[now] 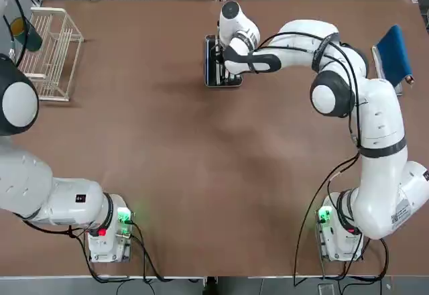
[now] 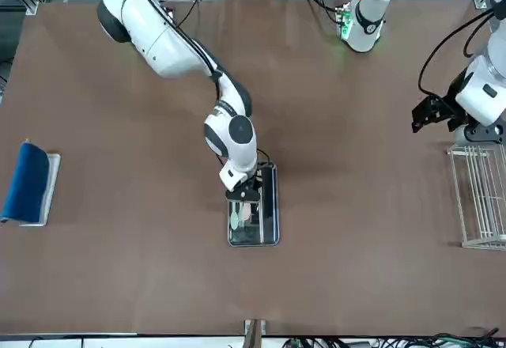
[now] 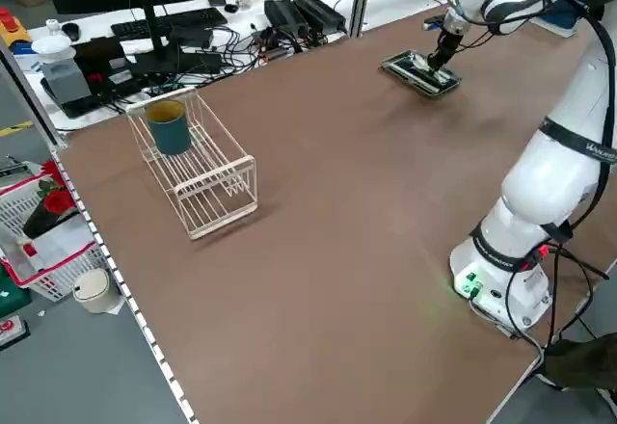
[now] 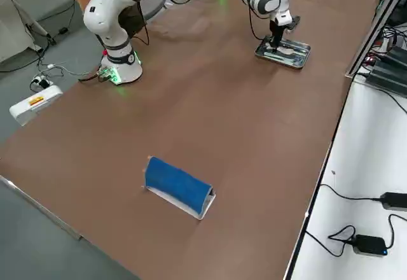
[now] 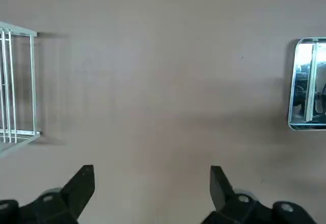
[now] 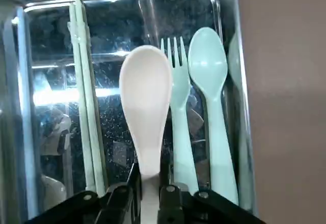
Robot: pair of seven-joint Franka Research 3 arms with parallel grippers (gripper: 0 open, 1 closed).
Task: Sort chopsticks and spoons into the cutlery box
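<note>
The cutlery box (image 1: 210,74) is a shiny metal tray at the far middle of the table in the top view, but near the centre in the front view (image 2: 274,206). My right gripper (image 6: 147,183) hangs right over it, shut on the handle of a cream-white spoon (image 6: 146,102) whose bowl points along the tray's dark inside. Pale chopsticks (image 6: 84,107) lie in a narrow side compartment. Another spoon (image 6: 210,81), pale green, lies flat in the wide compartment. My left gripper (image 5: 152,175) is open and holds nothing, above bare table near the wire rack, far from the box (image 5: 296,86).
A pale fork (image 6: 178,112) lies between the two spoons in the tray. A white wire rack (image 1: 50,53) holding a teal cup (image 3: 170,127) stands at the far left. A blue-topped holder (image 1: 394,57) sits at the far right edge.
</note>
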